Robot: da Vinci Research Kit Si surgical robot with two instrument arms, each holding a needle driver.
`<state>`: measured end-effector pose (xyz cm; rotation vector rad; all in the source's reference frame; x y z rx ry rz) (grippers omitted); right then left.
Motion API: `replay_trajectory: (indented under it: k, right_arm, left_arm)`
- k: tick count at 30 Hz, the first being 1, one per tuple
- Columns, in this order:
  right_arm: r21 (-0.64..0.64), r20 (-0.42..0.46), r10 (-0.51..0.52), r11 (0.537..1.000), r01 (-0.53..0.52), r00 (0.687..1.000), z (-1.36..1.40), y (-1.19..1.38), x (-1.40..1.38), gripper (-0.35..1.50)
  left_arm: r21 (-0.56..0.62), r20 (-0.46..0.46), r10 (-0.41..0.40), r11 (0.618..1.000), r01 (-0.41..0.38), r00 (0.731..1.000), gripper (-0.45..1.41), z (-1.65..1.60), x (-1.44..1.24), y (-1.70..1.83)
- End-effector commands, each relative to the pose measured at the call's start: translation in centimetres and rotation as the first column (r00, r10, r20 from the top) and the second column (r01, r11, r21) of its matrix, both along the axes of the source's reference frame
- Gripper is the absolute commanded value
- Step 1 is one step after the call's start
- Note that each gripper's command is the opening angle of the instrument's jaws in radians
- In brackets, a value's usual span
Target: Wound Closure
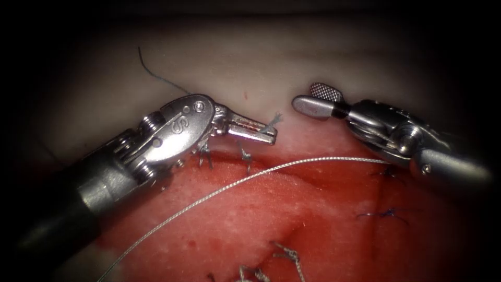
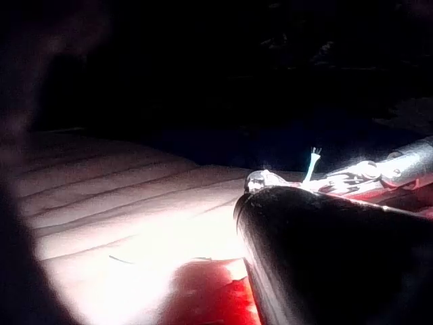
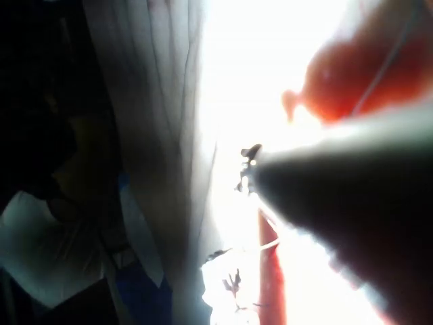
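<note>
My left tool (image 1: pixel 263 133) reaches in from the lower left, its jaws shut on a short frayed thread end (image 1: pixel 274 120) above the red tissue (image 1: pixel 250 219). That pale thread end (image 2: pixel 313 161) stands upright in the left wrist view. My right tool (image 1: pixel 317 99) comes in from the right with its jaws open and nothing between them, a small gap away from the left tool's tip. A long silvery thread (image 1: pixel 250 177) arcs across the tissue from the lower left to under the right tool. Where the needle lies I cannot tell.
Dark knotted stitches (image 1: pixel 245 158) sit under the left tool and another stitch (image 1: pixel 389 213) lies at the right. Pale cut thread ends (image 1: pixel 287 256) lie near the lower edge. A thin blue thread (image 1: pixel 156 73) trails over the pale tissue behind the left tool.
</note>
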<state>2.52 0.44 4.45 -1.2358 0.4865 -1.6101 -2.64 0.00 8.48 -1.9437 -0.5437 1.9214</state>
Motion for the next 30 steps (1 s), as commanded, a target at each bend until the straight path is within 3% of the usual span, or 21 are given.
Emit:
replay_trajectory:
  k: [1, 10, 14, 30]
  right_arm:
    - [-0.016, -0.016, -0.016, 1.000, 0.016, 1.000, -0.09, 0.10, 0.06, 1.43]
    - [-0.087, -0.102, -0.215, 0.975, 0.206, 0.971, -0.13, -0.21, 0.19, 1.43]
    - [-0.145, -0.124, -0.291, 0.951, 0.273, 0.949, -0.14, -0.33, 0.39, 1.48]
    - [-0.207, -0.071, -0.261, 0.948, 0.241, 0.963, -0.05, -0.31, 0.82, 1.48]
  left_arm:
    - [-0.004, -0.003, -0.026, 1.000, 0.026, 1.000, -0.45, -0.05, 0.03, 0.18]
    - [0.049, -0.027, -0.148, 0.988, 0.149, 0.989, -0.45, 0.23, 0.29, 0.38]
    - [0.073, 0.022, -0.127, 0.990, 0.125, 0.992, -0.45, 0.19, 0.30, 0.39]
    - [0.128, 0.073, -0.102, 0.987, 0.092, 0.992, -0.45, 0.16, 0.21, 0.35]
